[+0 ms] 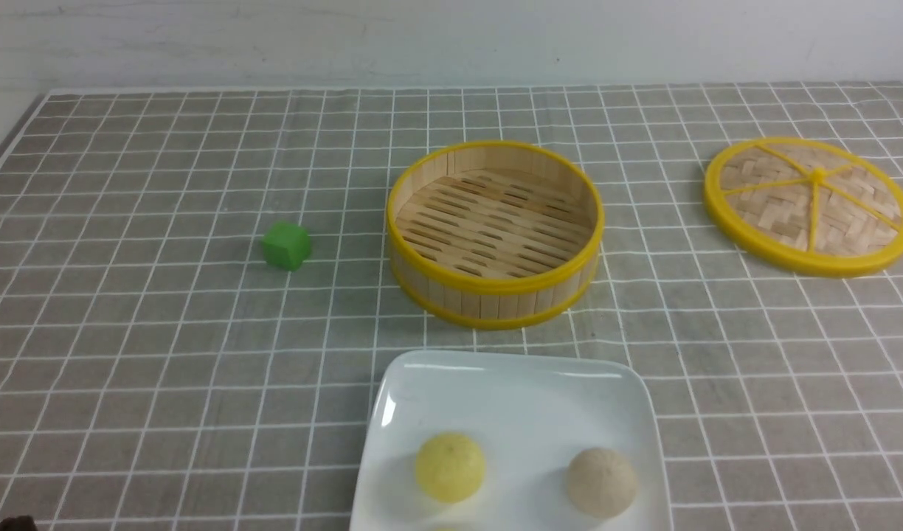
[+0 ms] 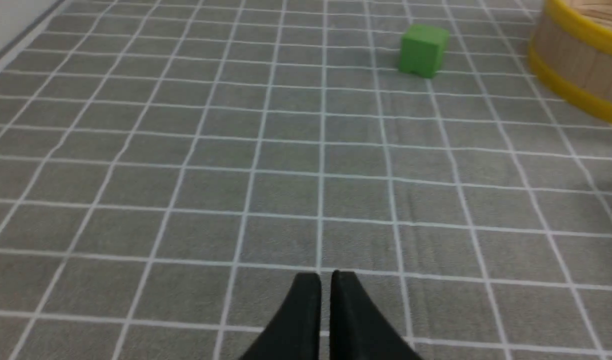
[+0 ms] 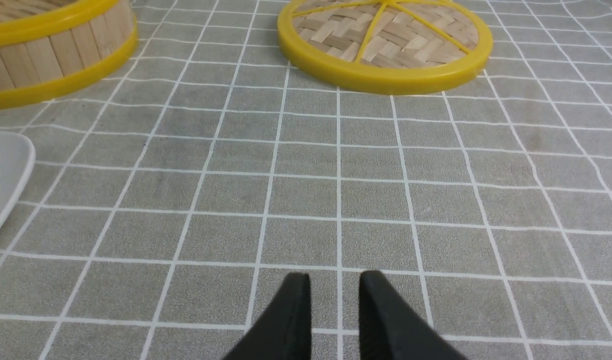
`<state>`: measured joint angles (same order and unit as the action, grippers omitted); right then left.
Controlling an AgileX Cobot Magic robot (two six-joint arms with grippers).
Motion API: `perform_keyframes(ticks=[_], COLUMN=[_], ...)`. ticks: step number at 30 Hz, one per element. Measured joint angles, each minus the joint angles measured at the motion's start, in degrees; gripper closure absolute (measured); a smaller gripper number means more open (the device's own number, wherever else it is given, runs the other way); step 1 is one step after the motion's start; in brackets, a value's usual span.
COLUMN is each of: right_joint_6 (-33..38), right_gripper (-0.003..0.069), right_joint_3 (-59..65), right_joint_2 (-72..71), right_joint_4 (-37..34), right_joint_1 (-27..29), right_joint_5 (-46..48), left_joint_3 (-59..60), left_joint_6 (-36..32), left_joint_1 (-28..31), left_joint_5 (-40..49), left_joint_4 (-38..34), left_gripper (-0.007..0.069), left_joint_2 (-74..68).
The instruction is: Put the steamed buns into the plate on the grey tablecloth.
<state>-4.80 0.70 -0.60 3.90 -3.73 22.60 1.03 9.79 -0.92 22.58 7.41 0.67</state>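
Observation:
The white square plate [image 1: 510, 398] lies on the grey checked tablecloth [image 1: 164, 354] at the front centre. A pale yellow bun [image 1: 450, 467] and a beige-white bun [image 1: 601, 481] sit in it, apart from each other. A pale yellow sliver [image 1: 444, 528] shows at the picture's bottom edge; I cannot tell whether it is the third bun. My left gripper [image 2: 326, 280] is shut and empty over bare cloth. My right gripper [image 3: 334, 280] has a narrow gap between its fingers and is empty, with the plate's rim [image 3: 6, 170] off to one side.
An empty bamboo steamer basket [image 1: 496, 232] stands behind the plate, also in the left wrist view [image 2: 581, 65] and right wrist view [image 3: 51, 55]. Its woven lid [image 1: 809, 205] lies at the far right. A green cube [image 1: 286, 245] sits left of the basket.

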Motion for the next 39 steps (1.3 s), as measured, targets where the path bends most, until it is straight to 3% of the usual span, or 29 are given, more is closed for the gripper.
perform_keyframes(ticks=[5, 39], right_joint_6=[0.0, 0.17], right_gripper=[0.049, 0.0451], right_joint_3=[0.0, 0.0], right_joint_2=[0.0, 0.0], right_joint_4=[0.0, 0.0], right_joint_1=[0.0, 0.0], right_joint_5=[0.0, 0.0], left_joint_3=[0.12, 0.18], left_joint_6=[0.0, 0.0], left_joint_1=[2.98, 2.99], left_joint_5=[0.02, -0.16], left_joint_4=[-0.05, -0.05], left_gripper=[0.0562, 0.0529], left_joint_2=[0.06, 0.06])
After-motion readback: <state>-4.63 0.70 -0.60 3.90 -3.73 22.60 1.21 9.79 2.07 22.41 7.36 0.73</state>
